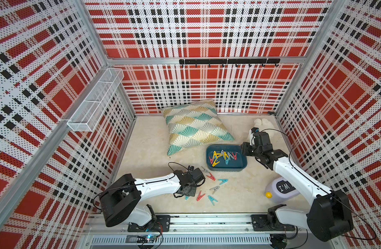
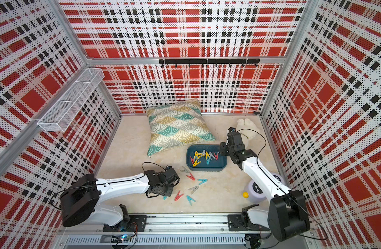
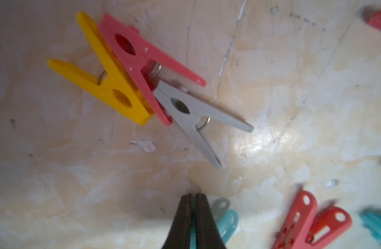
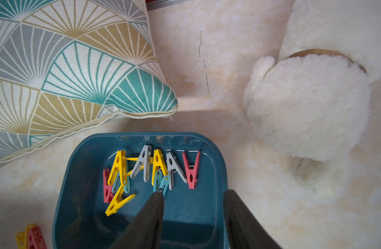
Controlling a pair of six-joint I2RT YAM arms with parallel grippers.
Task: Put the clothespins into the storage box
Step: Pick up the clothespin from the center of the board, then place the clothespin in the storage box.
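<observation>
The dark teal storage box [image 1: 228, 169] [image 2: 206, 169] [image 4: 64, 189] sits right of centre and holds several clothespins [image 1: 223, 156] [image 4: 157, 166]. Several more clothespins lie loose on the table in front of it, among them a red one [image 1: 211, 176] and a teal one [image 1: 223, 181]. My left gripper [image 3: 192, 195] is low over the table and shut on a teal clothespin [image 3: 227, 223]. Just beyond it lie a yellow [image 3: 112, 90], a red [image 3: 140, 54] and a grey clothespin [image 3: 196, 116] in a cluster. My right gripper [image 1: 245, 150] [image 4: 195, 193] hangs open and holds nothing, above the box's right end.
A patterned pillow [image 1: 196, 127] lies behind the box. A white plush toy [image 1: 260, 125] [image 4: 308, 103] sits at the back right. A lilac container [image 1: 280, 189] with a yellow knob stands at the front right by the right arm. A white wire mesh basket [image 1: 94, 101] hangs on the left wall.
</observation>
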